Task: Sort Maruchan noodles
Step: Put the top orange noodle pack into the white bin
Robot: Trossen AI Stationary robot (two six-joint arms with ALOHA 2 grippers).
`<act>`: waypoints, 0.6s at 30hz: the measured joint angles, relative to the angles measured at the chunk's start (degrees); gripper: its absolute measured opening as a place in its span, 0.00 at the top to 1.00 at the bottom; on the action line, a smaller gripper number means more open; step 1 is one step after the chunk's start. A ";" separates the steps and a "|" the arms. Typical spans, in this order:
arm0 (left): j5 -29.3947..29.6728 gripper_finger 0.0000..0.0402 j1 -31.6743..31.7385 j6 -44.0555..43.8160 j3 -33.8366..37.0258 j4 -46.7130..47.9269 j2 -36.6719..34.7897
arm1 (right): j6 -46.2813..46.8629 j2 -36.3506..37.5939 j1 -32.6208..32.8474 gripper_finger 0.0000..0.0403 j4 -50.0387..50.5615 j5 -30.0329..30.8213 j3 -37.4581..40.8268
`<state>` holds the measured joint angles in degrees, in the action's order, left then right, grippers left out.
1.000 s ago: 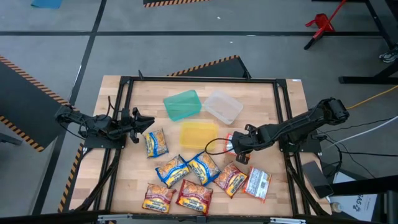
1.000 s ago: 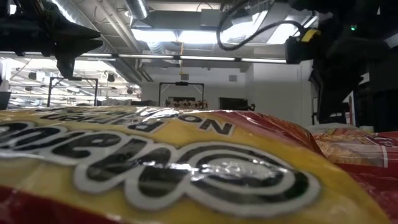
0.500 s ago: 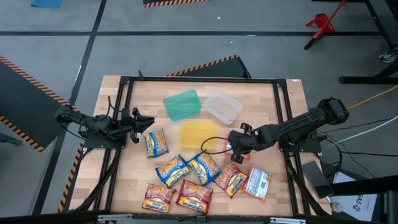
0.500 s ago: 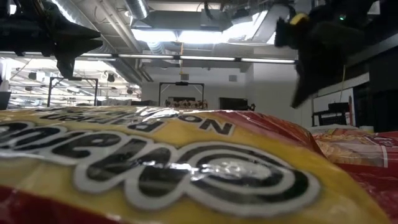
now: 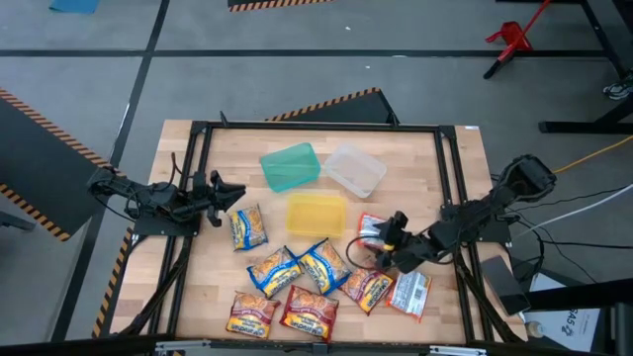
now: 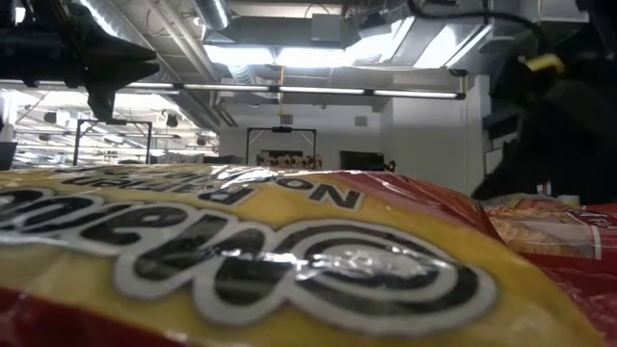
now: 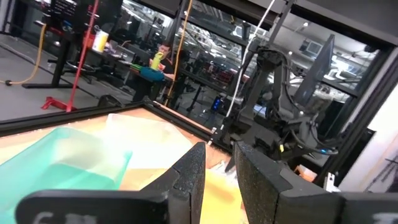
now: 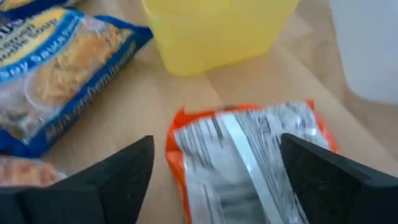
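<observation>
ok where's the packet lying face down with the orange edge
In the high view it lies on the table's right half, the orange-edged packet just right of the yellow container, with the open right gripper beside it.

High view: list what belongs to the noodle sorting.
Belongs to the job:
- noodle packets
- orange packet in front of the open right end effector

Also belongs to the job:
- teal container
- clear container
- yellow container
</observation>
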<state>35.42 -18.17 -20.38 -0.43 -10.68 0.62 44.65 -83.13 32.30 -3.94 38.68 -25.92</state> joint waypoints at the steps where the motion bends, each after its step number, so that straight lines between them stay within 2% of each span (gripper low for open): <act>1: 0.28 0.79 0.00 0.00 0.00 0.00 0.00 | -0.12 0.03 -0.02 0.15 -1.15 0.10 1.44; 5: 1.52 0.79 0.00 0.00 0.00 0.02 0.01 | -0.45 0.31 -0.01 0.15 -2.57 2.80 5.96; 8: 2.95 0.79 0.00 -0.02 0.00 0.07 0.02 | -0.47 0.37 -0.01 0.19 -4.88 3.44 8.17; 18: 6.08 0.79 0.00 -0.08 -0.01 1.38 0.01 | -0.68 0.38 -0.01 0.59 -4.45 5.43 10.28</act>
<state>41.50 -18.17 -20.46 -0.43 -9.30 0.63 43.97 -82.75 32.29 -8.39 44.11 -15.64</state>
